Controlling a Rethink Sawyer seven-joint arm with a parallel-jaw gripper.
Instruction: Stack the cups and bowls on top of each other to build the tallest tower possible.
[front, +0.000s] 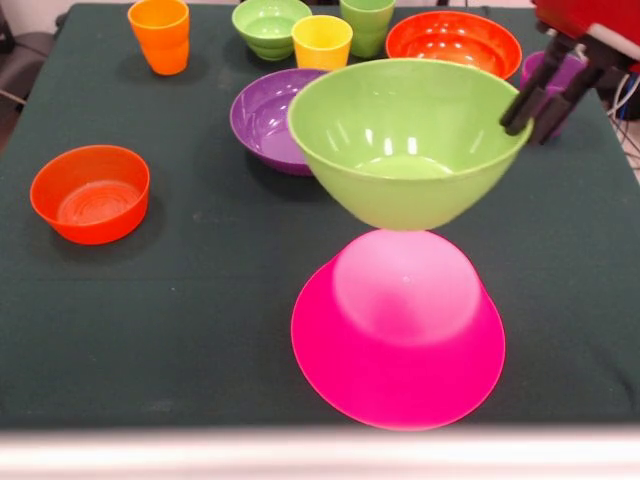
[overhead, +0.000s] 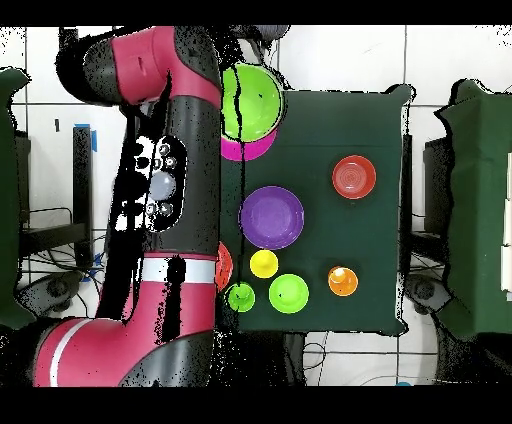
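Above the upturned pink bowl (front: 398, 335) at the bench's (front: 180, 330) front edge, the light green bowl (front: 408, 140) is gripped by its rim in the end effector (front: 533, 112). Its base is seen just at the pink bowl's top. The purple bowl (front: 262, 120) is set just behind.

The table (front: 180, 330) is covered in a dark green matt cloth with a fine, felt-like weave. The light green bowl (front: 408, 140) is glossy smooth plastic with bright glints on its inner wall. The upturned pink bowl (front: 398, 330) under it is shiny and slightly translucent. The purple bowl (front: 262, 118) and the orange-red bowl (front: 90, 193) near the table's edge are glossy too, the latter with faint rings on its floor. The tool (front: 535, 115) has matt black fingers (front: 520, 108) below a glossy red housing.
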